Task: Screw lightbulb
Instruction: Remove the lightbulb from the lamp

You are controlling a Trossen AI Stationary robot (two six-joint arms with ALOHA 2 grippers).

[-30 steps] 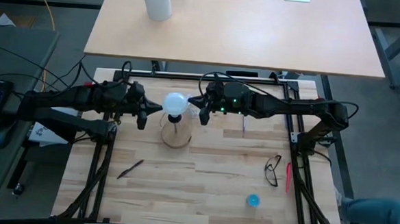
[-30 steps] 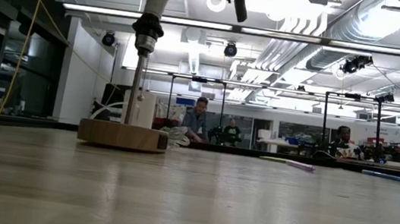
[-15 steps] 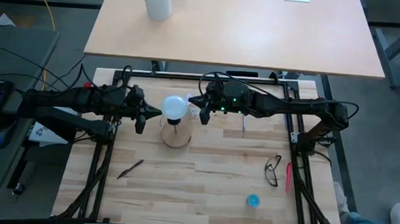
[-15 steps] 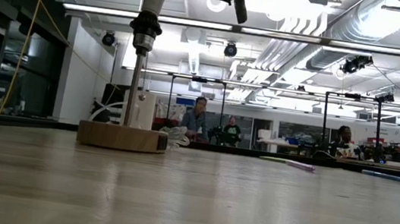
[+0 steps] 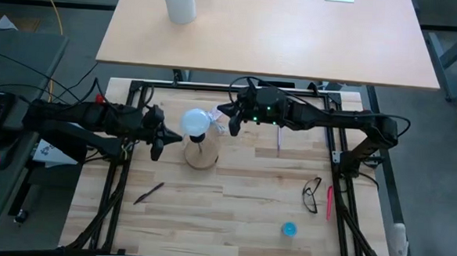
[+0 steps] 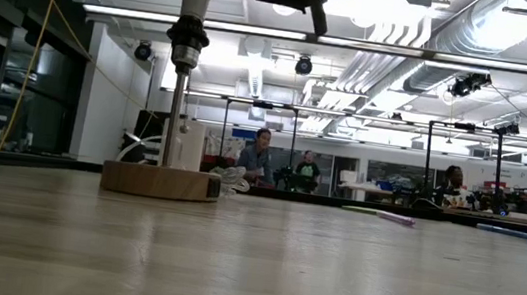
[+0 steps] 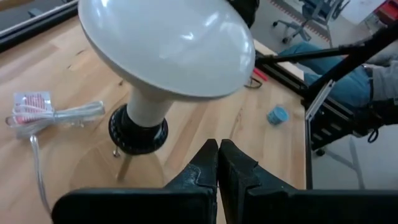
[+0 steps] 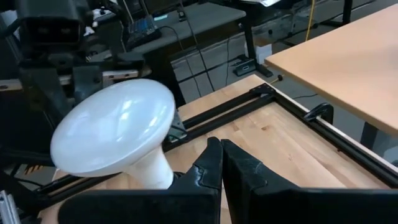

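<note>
The white lightbulb (image 5: 196,123) sits in the black socket (image 7: 138,127) on a thin post that rises from the round wooden disc (image 5: 201,155). The disc lies flat on the table. My left gripper (image 5: 175,135) is shut and points at the bulb from the table's left. In the left wrist view the left gripper (image 7: 217,146) stands apart from the lightbulb (image 7: 168,43). My right gripper (image 5: 220,113) is shut too and comes level from the right. In the right wrist view the right gripper (image 8: 219,144) stands close beside the lightbulb (image 8: 115,127). My right gripper's shut fingers (image 8: 205,168) stand right beside the bulb's pale neck (image 8: 152,171), coming level from the table's right. Whether they touch it I cannot tell, because the finger covers that place.
A bagged cord (image 7: 56,115) lies by the disc. On the table are a black pen (image 5: 149,192), glasses (image 5: 311,193), a red pen (image 5: 328,202) and a blue cap (image 5: 288,228). A white cylinder (image 5: 179,1) stands on the far desk. People sit in the room behind.
My left gripper has swung a little toward the table's near edge, still shut. The bulb and the top of its post have leaned slightly toward the table's left while the wooden disc has stayed in place.
</note>
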